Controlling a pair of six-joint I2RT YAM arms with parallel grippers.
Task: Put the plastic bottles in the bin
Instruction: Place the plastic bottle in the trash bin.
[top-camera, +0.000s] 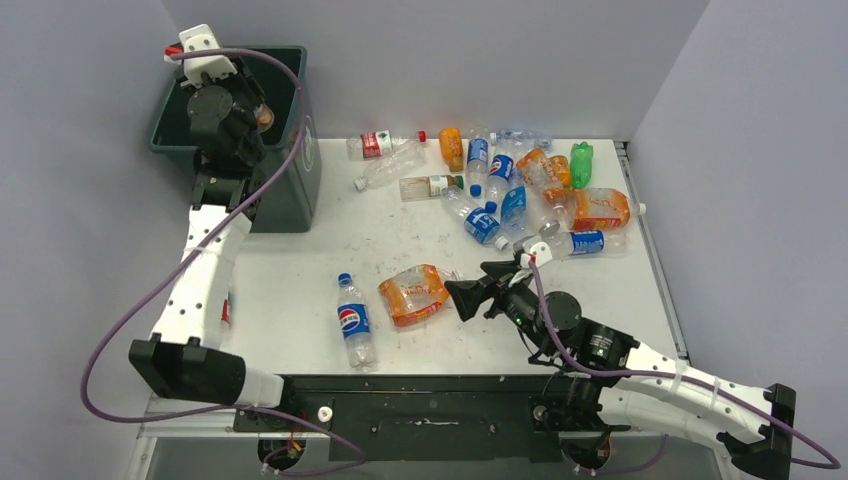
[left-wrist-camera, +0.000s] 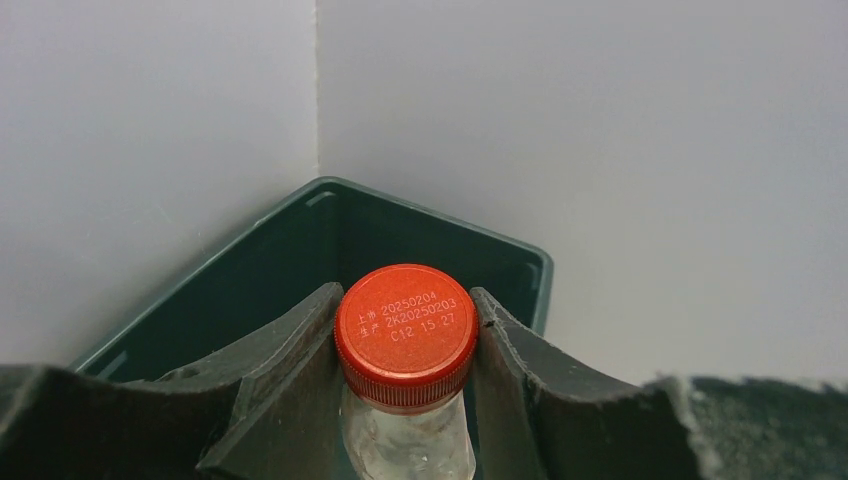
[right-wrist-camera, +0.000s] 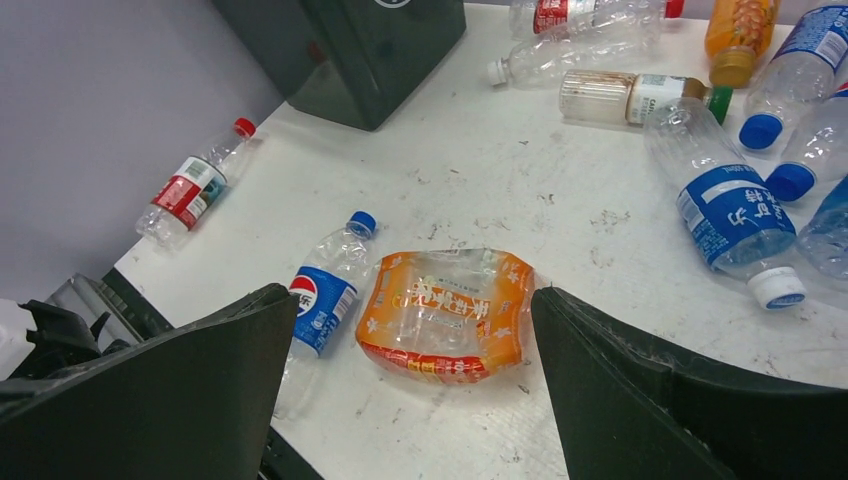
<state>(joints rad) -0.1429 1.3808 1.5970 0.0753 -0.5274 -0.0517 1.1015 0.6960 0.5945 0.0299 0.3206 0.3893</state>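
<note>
My left gripper (top-camera: 252, 112) hangs over the open top of the dark green bin (top-camera: 296, 190), shut on a clear bottle; in the left wrist view its red cap (left-wrist-camera: 405, 333) sits pinched between the fingers (left-wrist-camera: 290, 370), with the bin's rim (left-wrist-camera: 440, 226) below. My right gripper (top-camera: 466, 298) stands open just right of a crushed orange-labelled bottle (top-camera: 413, 293). In the right wrist view that bottle (right-wrist-camera: 445, 315) lies on the table between and beyond the wide-apart fingers (right-wrist-camera: 200, 380). A Pepsi bottle (top-camera: 353, 320) lies to its left.
Several more bottles (top-camera: 510, 180) lie heaped at the table's back right, clear, orange and green. A red-labelled bottle (right-wrist-camera: 195, 185) lies by the left edge, near the left arm. The bin (right-wrist-camera: 350, 50) stands at the back left corner against grey walls.
</note>
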